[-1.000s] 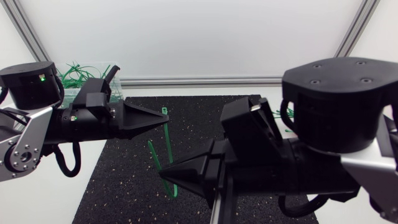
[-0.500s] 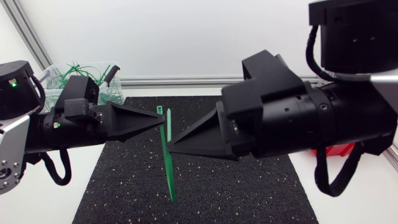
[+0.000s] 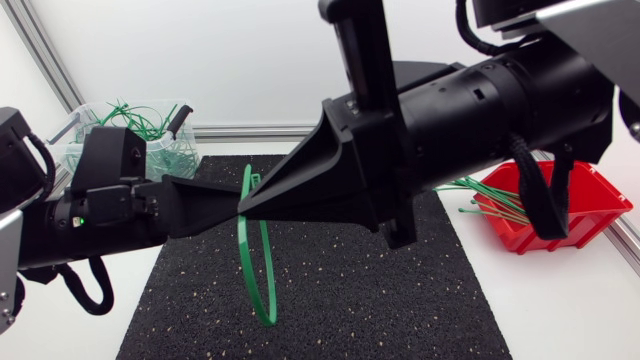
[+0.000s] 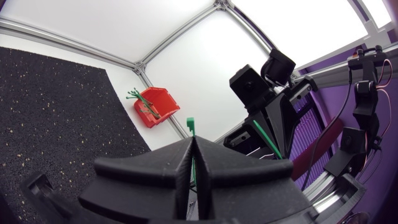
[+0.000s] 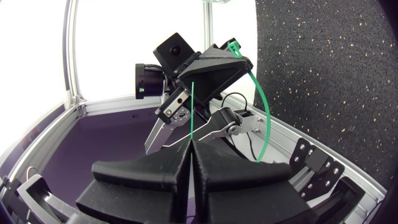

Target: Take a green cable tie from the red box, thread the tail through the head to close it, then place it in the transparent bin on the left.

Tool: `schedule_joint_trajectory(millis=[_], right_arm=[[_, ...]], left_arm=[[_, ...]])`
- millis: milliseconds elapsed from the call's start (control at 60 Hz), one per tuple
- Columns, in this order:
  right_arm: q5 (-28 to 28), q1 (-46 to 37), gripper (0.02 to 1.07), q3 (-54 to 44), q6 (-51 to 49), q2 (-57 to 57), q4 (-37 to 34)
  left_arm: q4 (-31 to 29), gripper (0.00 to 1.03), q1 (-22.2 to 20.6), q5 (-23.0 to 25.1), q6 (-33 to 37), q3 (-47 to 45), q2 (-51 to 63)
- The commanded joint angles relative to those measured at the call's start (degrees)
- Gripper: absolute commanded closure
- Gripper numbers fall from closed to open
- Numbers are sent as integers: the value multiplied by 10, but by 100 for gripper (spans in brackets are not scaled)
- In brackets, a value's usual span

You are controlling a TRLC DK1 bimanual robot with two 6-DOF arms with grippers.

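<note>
A green cable tie (image 3: 244,262) hangs bent in a long loop over the black mat (image 3: 330,300), held at its two ends. My left gripper (image 3: 228,202) is shut on the tie near its head (image 4: 191,122), which sticks out past the fingertips. From the right, my right gripper (image 3: 252,205) comes tip to tip with it, shut on the thin tail (image 5: 192,106). The right wrist view shows the left gripper (image 5: 216,62) ahead, the tie's head (image 5: 234,48) at its tip. The red box (image 3: 560,215) with several ties sits at the right. The transparent bin (image 3: 140,125) stands at the back left.
The bin holds several green ties. The red box (image 4: 155,106) lies beyond the mat's far corner in the left wrist view. My right arm (image 3: 480,110) spans the table's middle above the mat. White table surface surrounds the mat.
My right arm rose and turned its gripper, bringing the tip up to the left gripper's tip. The tie still hangs in a bent loop.
</note>
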Motion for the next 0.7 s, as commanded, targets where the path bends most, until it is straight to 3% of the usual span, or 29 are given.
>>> schedule_joint_trajectory(millis=[0, 167, 433, 683], right_arm=[[-15, -6, 102, 20, 46, 12, -6], [-22, -7, 102, 24, 73, 14, -6], [-53, -20, 102, -2, 86, -18, -13], [-55, -19, 102, -22, 88, -48, -14]], left_arm=[[8, 100, -16, -18, 26, -18, -22], [2, 100, -48, -67, 57, -23, -49], [-59, 100, -154, -229, 135, -26, -114], [-79, 100, -207, -294, 171, -17, -139]])
